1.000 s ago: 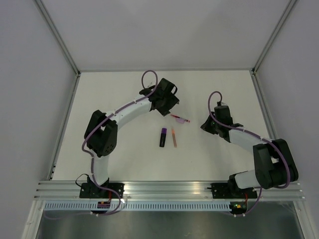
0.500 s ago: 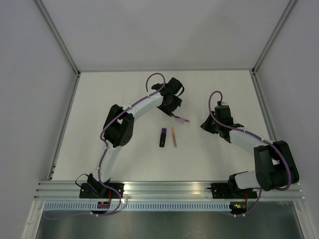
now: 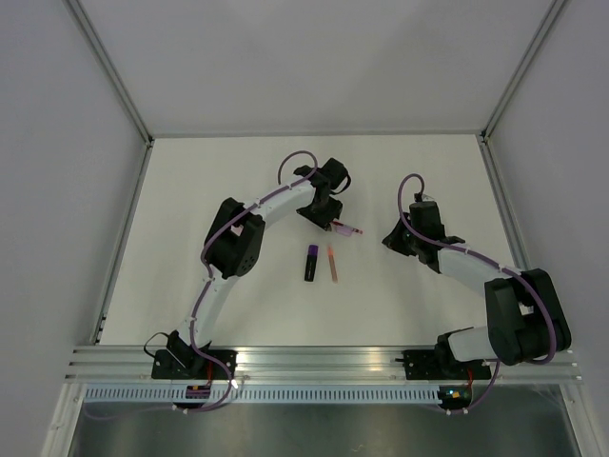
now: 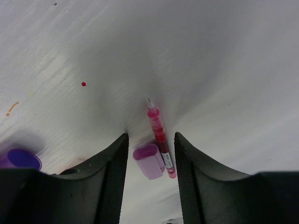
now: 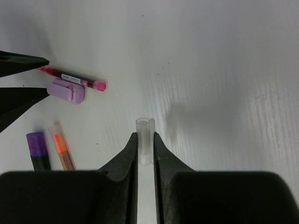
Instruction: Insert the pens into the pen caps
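Now your spread left hand point(image 4: 150, 136) straddles the thin pink pen point(image 4: 157, 127), long axis square to its closing; right hand point(image 5: 145, 136) clamps a clear tubular cap point(image 5: 144, 125)

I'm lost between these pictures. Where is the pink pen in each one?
Top: mid-table, pink pen just right of the left pincer.
Left wrist: centre, inside that open pincer.
Right wrist: upper left, beside the same pincer.
Shared landmark: the left pincer.
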Controlling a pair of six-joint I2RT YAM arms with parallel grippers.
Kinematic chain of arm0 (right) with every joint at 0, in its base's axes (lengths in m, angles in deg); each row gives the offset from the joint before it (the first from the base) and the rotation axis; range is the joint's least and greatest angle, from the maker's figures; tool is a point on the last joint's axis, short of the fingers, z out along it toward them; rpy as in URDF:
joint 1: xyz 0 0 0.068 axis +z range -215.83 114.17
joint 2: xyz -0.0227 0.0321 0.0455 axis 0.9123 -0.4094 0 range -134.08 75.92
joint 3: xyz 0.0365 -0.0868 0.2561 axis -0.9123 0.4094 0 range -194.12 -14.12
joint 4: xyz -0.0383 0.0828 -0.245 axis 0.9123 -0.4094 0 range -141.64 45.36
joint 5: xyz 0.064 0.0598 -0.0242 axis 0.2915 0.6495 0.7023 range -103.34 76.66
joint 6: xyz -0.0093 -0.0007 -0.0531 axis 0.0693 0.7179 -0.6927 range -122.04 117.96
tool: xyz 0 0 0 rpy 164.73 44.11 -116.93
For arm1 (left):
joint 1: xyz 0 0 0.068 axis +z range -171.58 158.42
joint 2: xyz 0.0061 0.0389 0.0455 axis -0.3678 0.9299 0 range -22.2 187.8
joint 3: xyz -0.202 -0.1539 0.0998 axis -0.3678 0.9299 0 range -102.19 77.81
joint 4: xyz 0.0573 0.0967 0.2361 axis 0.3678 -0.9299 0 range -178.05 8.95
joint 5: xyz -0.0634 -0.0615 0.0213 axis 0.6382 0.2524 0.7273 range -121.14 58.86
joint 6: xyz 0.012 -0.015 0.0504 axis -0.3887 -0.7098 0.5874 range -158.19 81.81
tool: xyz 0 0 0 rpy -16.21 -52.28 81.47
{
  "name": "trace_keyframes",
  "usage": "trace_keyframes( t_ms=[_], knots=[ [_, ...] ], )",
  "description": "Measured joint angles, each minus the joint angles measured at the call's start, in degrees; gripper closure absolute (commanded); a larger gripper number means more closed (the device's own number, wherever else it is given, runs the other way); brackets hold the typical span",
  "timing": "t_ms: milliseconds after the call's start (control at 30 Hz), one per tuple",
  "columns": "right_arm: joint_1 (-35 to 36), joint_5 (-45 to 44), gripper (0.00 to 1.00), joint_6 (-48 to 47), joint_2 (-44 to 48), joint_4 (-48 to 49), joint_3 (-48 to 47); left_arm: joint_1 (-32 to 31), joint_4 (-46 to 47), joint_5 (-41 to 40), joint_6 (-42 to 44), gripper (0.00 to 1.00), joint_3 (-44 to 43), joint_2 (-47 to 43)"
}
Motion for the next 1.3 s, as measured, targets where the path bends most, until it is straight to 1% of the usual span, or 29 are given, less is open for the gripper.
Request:
trace_keyframes(
  t_ms=[200, 533, 700, 833, 867, 933, 967, 1000, 1033, 1067, 1200, 1300],
  knots=[
    [0.00, 0.00, 1.00, 0.00, 0.00, 0.00, 0.00, 0.00, -1.92, 0.00, -1.88, 0.56, -0.09, 0.00],
    [0.11, -0.02, 1.00, 0.00, 1.09, 0.00, 0.00, 0.00, -2.95, 1.44, -2.95, 0.58, -3.02, 1.97],
    [0.15, -0.02, 1.00, 0.00, 1.11, -0.02, 0.00, 0.17, -3.02, 1.70, -3.13, 0.64, -3.37, 2.34],
    [0.37, 0.00, 1.00, 0.00, 1.11, -0.02, 0.00, 0.50, -3.10, 2.34, -3.21, 0.71, -3.39, 2.45],
    [0.37, 0.02, 1.00, 0.00, 1.11, -0.02, 0.00, 0.55, -3.17, 2.56, -3.26, 0.75, -3.39, 2.45],
    [0.37, 0.02, 1.00, 0.00, 1.11, -0.02, 0.00, 0.76, -3.21, 2.82, -3.34, 0.80, -3.30, 2.49],
    [0.37, 0.02, 1.00, 0.00, 1.11, -0.02, 0.00, 0.94, -3.19, 3.04, -3.34, 0.84, -3.17, 2.49],
    [0.37, 0.02, 1.00, 0.00, 1.11, -0.02, 0.00, 1.05, -3.17, 3.28, -3.34, 0.87, -3.04, 2.49],
    [0.37, 0.04, 1.00, 0.00, 1.11, -0.02, 0.00, 1.29, -3.04, 3.72, -3.32, 0.96, -2.93, 2.49],
    [0.37, 0.09, 1.00, 0.00, 1.11, -0.04, 0.00, 1.51, -2.84, 4.11, -3.37, 0.98, -2.84, 2.49],
    [0.76, 0.39, 1.00, -0.02, 0.59, 0.07, -0.02, 2.71, -1.46, 5.64, -3.13, 0.98, -1.73, 2.16],
    [2.25, 0.57, 1.00, -0.07, -2.58, -0.26, -0.61, 4.04, 0.33, 6.29, -2.16, 0.98, 0.76, 0.85]
  ],
)
